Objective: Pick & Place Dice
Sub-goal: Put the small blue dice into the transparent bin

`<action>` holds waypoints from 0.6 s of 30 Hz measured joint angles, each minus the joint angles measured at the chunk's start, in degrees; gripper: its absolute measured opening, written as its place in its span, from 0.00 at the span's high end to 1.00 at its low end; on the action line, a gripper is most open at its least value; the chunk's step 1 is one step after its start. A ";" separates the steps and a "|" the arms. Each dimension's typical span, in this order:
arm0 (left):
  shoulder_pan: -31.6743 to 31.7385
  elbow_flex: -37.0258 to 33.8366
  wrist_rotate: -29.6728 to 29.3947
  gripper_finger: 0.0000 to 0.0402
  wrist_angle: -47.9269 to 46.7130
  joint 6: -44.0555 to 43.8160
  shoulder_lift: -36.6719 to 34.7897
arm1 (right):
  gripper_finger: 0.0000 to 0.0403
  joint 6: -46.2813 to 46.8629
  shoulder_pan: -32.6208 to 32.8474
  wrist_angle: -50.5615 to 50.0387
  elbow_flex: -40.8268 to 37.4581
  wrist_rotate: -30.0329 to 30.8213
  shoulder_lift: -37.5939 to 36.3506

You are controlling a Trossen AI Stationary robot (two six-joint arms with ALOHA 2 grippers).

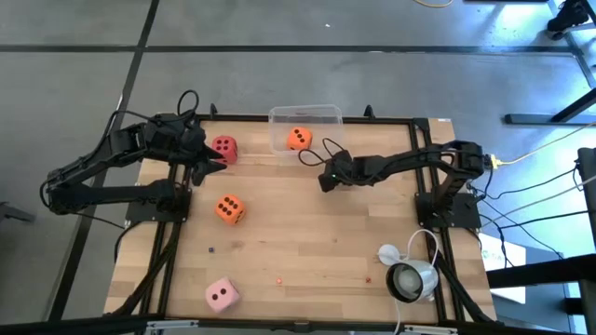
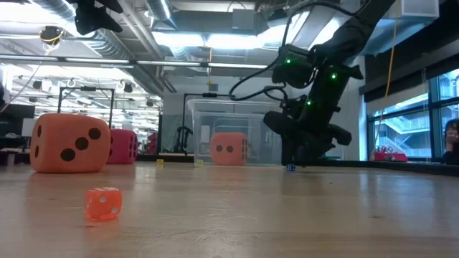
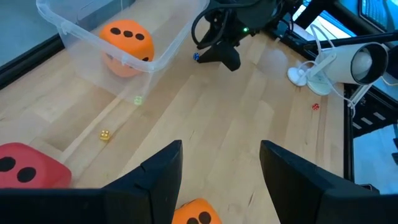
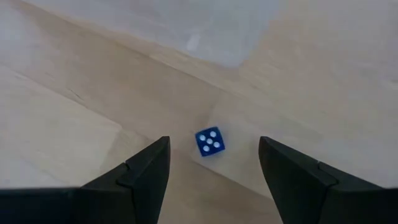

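Observation:
A tiny blue die [image 4: 210, 142] with white pips lies on the wood by the clear tub. My right gripper [image 4: 213, 149] stands open over it, pointing steeply down, one finger on either side and neither touching it; the low view shows this gripper [image 2: 297, 156] just above the blue die [image 2: 290, 168]. One big orange die [image 1: 298, 140] sits in the clear tub [image 1: 317, 113]. A red die [image 1: 223, 147], a second orange die [image 1: 229, 208] and a pink die [image 1: 222, 295] rest on the table. My left gripper [image 3: 221, 168] waits open, raised beside the red die.
Small dice lie scattered on the wood: a yellow one [image 3: 106, 134], a green one [image 3: 138, 99], a red one [image 3: 315, 106] and an orange-red one [image 2: 104, 203] near the front edge. A white lamp [image 1: 410, 277] stands at the near right corner.

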 joint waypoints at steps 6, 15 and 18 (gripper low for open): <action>0.01 0.00 0.06 0.48 0.22 -0.42 0.00 | 0.39 0.00 0.02 1.75 0.14 -0.34 2.24; 0.01 0.00 0.06 0.48 2.84 -1.50 -0.02 | 0.42 0.03 0.04 1.90 0.15 0.14 2.48; 0.02 0.00 0.05 0.48 2.82 -1.53 0.00 | 0.48 -0.02 0.02 1.82 0.13 0.10 2.53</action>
